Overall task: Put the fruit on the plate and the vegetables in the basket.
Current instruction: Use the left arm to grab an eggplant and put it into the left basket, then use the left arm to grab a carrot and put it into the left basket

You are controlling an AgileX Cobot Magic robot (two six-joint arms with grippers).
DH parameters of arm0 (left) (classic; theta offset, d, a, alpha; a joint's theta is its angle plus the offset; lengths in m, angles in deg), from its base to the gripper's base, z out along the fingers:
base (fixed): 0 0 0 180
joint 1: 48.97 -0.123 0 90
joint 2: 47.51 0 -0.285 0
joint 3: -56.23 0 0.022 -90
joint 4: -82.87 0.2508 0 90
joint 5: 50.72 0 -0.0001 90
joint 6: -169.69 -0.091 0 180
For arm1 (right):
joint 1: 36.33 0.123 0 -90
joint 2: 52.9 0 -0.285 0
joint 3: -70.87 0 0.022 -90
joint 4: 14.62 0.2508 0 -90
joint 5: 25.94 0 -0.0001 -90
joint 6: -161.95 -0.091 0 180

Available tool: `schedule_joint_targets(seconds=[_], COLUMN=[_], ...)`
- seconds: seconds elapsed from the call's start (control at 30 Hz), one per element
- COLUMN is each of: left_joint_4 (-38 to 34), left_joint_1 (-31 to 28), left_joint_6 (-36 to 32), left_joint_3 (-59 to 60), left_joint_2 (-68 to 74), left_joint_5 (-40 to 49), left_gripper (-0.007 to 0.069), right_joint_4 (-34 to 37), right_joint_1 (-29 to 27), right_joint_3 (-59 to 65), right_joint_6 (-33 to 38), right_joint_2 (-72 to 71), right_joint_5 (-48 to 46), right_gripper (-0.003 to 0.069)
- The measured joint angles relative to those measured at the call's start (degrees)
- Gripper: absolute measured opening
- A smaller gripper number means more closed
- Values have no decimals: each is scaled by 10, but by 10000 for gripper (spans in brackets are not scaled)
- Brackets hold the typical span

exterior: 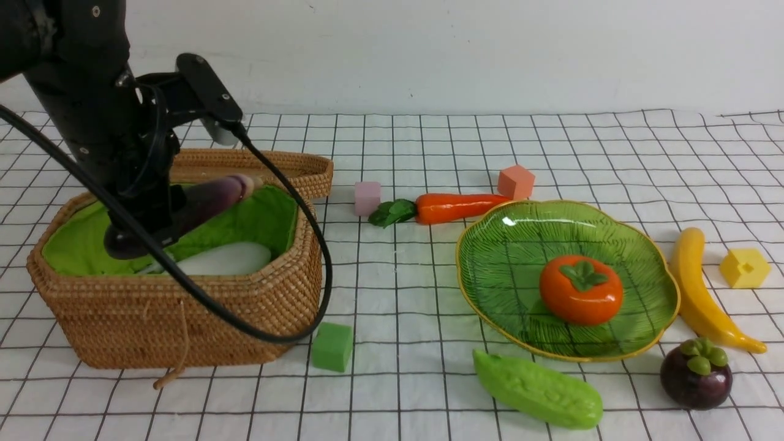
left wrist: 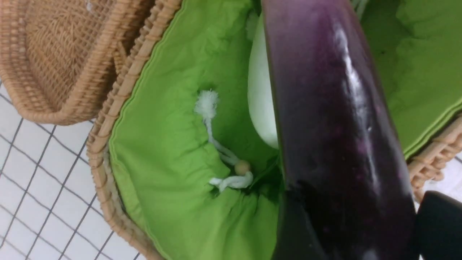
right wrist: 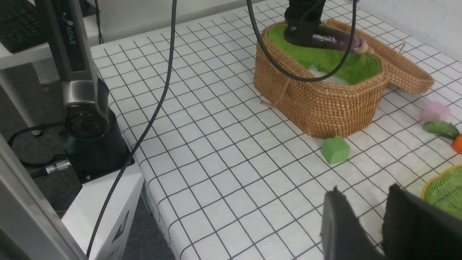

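Gourd (exterior: 539, 397) nearest, right of basket (exterior: 184, 318), clear room round it. Left gripper (exterior: 139, 231) clamped on eggplant (exterior: 208, 199) over basket, fingertips hidden; radish (exterior: 226, 258) inside, partly covered. Persimmon (exterior: 580, 289) on plate (exterior: 490, 245), right of basket. Right gripper (right wrist: 364, 202) jaws apart, empty, cut off at frame edge.

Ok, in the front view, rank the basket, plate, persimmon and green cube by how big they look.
1. basket
2. plate
3. persimmon
4. green cube

The cube sits nearer the camera than the persimmon and still looks smaller, so that order is safe.
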Motion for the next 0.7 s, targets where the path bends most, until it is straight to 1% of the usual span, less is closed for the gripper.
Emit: schedule_joint_targets(seconds=[0.07, 0.1, 0.17, 0.27, 0.3, 0.33, 0.37, 0.4, 0.43, 0.47, 0.53, 0.57, 0.6, 0.67, 0.7], left_joint_4=[2, 2, -4, -34, -37, -54, -69, -74, -86, -94, -103, -103, -108, -110, -110], left_joint_1=[0, 0, 0, 3, 3, 15, 30, 33, 62, 82, 116, 129, 143, 162, 163], left_joint_6=[7, 19, 44, 93, 97, 120, 139, 144, 165, 180, 195, 196, 195, 189, 187], left_joint_3=[0, 0, 0, 0, 1, 1, 0, -1, -7, -19, -45, -62, -87, -151, -164], left_joint_2=[0, 0, 0, -1, -1, -5, -7, -7, -7, -3, 12, 23, 39, 83, 88], left_joint_5=[0, 0, 0, -6, -7, -14, -21, -23, -30, -33, -32, -29, -22, 3, 6], left_gripper=[477, 507, 541, 540, 535, 497, 440, 416, 313, 228, 78, 31, -5, -13, -13], right_joint_4=[-10, -21, -49, -100, -104, -131, -153, -161, -185, -199, -218, -224, -226, -226, -226], right_joint_1=[0, 0, 0, 0, 0, 0, 0, 0, 0, 0, 0, 0, 0, 0, 0], right_joint_3=[0, 0, 0, 0, 0, 0, 0, 0, 0, 0, 0, 0, 0, 0, 0], right_joint_6=[-3, -13, -38, -91, -95, -122, -145, -154, -180, -197, -220, -228, -231, -235, -235], right_joint_2=[0, 0, 0, 0, 0, 0, 0, 0, 0, 0, 0, 0, 0, 0, 0], right_joint_5=[0, 1, 7, 26, 27, 37, 46, 48, 56, 61, 66, 68, 69, 71, 71], right_gripper=[215, 216, 218, 219, 219, 220, 221, 221, 221, 223, 225, 225, 225, 227, 228])
